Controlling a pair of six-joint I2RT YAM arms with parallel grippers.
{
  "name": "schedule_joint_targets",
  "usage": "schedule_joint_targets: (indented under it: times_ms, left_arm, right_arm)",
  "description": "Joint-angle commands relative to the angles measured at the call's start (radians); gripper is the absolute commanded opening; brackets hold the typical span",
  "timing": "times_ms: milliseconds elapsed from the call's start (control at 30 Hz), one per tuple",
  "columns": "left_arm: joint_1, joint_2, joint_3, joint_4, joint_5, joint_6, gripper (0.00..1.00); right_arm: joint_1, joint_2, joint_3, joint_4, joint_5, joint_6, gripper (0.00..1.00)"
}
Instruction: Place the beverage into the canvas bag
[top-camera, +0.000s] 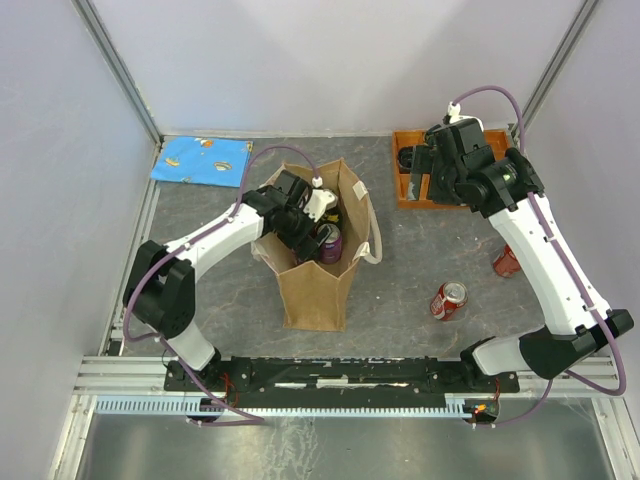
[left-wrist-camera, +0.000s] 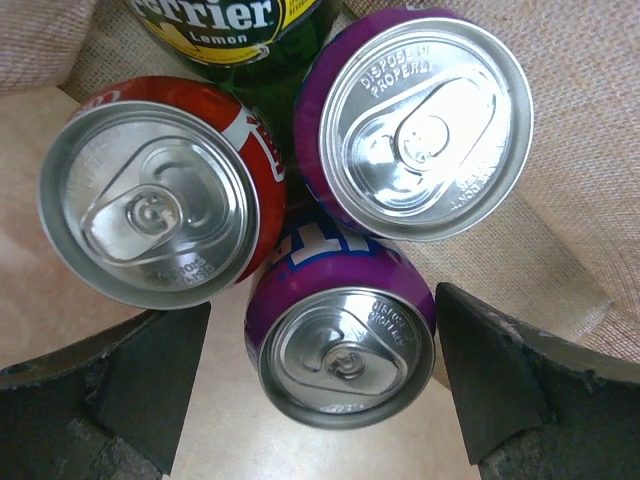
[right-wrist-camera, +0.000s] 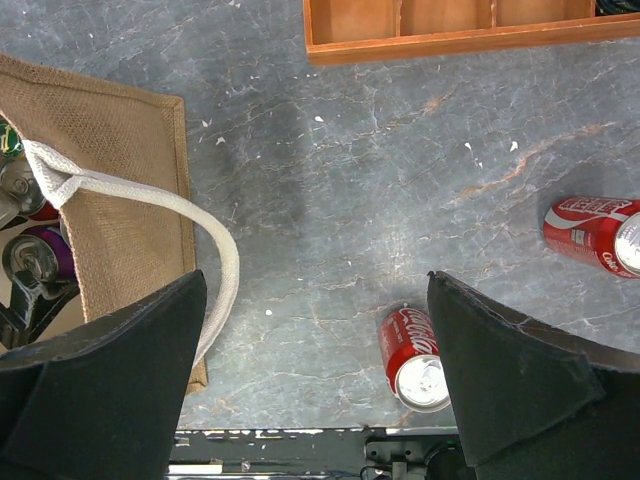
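The tan canvas bag (top-camera: 316, 285) stands upright mid-table with its mouth open. My left gripper (top-camera: 308, 218) reaches into its mouth. In the left wrist view the gripper (left-wrist-camera: 320, 385) is open, with a purple can (left-wrist-camera: 345, 345) standing between its fingers (left-wrist-camera: 140, 385), a gap on the left and nearly touching on the right. A second purple can (left-wrist-camera: 425, 125), a red can (left-wrist-camera: 150, 200) and a green Perrier bottle (left-wrist-camera: 240, 25) stand in the bag beside it. My right gripper (right-wrist-camera: 315, 370) is open and empty, high above the table.
Two red cans lie on the table right of the bag (top-camera: 449, 300) (top-camera: 506, 261); both show in the right wrist view (right-wrist-camera: 415, 355) (right-wrist-camera: 595, 235). A wooden tray (top-camera: 410, 195) sits at the back right, a blue cloth (top-camera: 200, 160) at the back left. The bag's rope handle (right-wrist-camera: 205, 235) hangs over its right side.
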Motion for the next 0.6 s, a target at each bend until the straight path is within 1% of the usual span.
schedule_joint_targets:
  times_ms: [0, 267, 333, 433, 567]
  left_arm:
    - [0.002, -0.057, 0.091, -0.001, 0.008, -0.024, 0.99]
    - [0.002, -0.128, 0.218, -0.070, 0.073, -0.041, 0.99]
    - [0.001, -0.164, 0.224, -0.066, 0.089, -0.048, 0.99]
    - [0.003, -0.240, 0.212, -0.016, 0.107, -0.085, 0.99]
    - [0.005, -0.318, 0.204, 0.022, 0.118, -0.149, 0.99]
  right_arm:
    - [-0.011, -0.013, -0.003, 0.001, -0.006, -0.010, 0.99]
    - [-0.049, -0.013, -0.079, -0.033, -0.048, -0.003, 0.99]
    - [-0.072, -0.022, -0.134, -0.046, -0.070, 0.001, 0.99]
    - [-0.112, -0.045, -0.253, -0.066, -0.144, 0.003, 0.99]
    - [-0.124, -0.114, -0.404, -0.062, -0.183, 0.027, 0.99]
